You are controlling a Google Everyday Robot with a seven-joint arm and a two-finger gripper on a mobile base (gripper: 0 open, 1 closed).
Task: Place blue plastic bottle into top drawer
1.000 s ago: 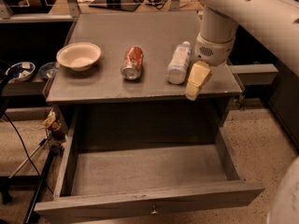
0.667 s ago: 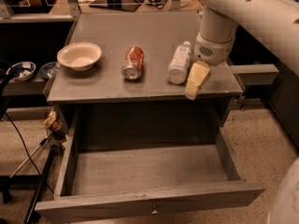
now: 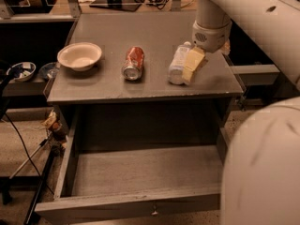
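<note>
One end effector [image 3: 191,68] beside blue plastic bottle [image 3: 176,65]

Tool [image 3: 191,67] just beside blue plastic bottle [image 3: 176,65], hiding its right side; top drawer [image 3: 117,205] front cut by bottom edge.

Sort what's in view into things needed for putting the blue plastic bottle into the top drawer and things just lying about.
Belongs to the job:
blue plastic bottle, lying on the tabletop
top drawer, open below
gripper, right beside the bottle

Just lying about:
beige bowl
red soda can, on its side
small dishes at far left
</note>
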